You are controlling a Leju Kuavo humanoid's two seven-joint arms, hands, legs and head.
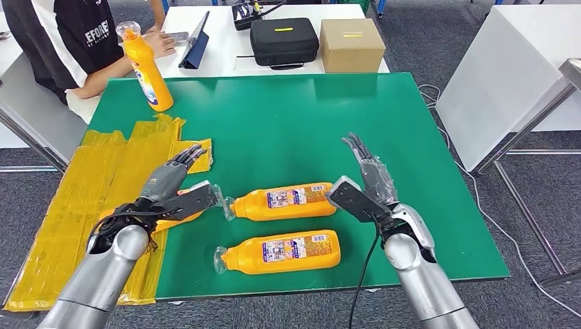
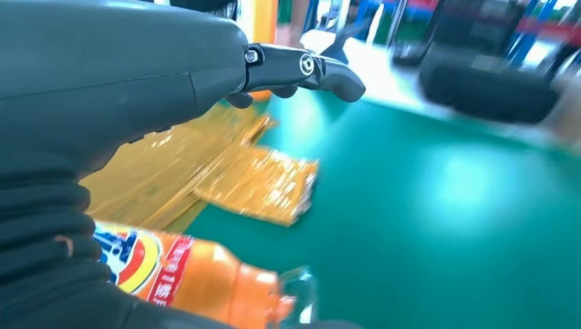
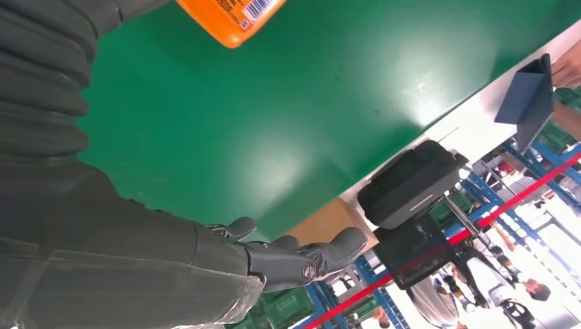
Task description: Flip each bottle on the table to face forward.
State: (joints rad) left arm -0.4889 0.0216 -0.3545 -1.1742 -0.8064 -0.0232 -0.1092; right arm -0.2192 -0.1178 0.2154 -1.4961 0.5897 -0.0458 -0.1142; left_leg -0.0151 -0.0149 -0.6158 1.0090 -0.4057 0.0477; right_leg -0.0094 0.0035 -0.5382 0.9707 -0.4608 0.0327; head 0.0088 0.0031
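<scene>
The green desk [image 1: 288, 123] is carrying two orange bottles lying flat at the lower centre, long axes running left-right, caps pointing left. The upper bottle [image 1: 284, 201] is lying between both robot hands; the right robot hand [image 1: 363, 185] is hovering above the table, fingers apart, holding nothing. The left robot hand [image 1: 175, 188], also spread, is hovering beside its cap. The lower bottle [image 1: 281, 251] is lying just below. A third bottle [image 1: 146, 67] is standing at the upper left

Lab (green table [image 1: 288, 123], blue racks [image 3: 479, 199])

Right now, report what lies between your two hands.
In the head view, the upper lying bottle spans the gap between the left hand and the right hand, resting on the green mat.
</scene>
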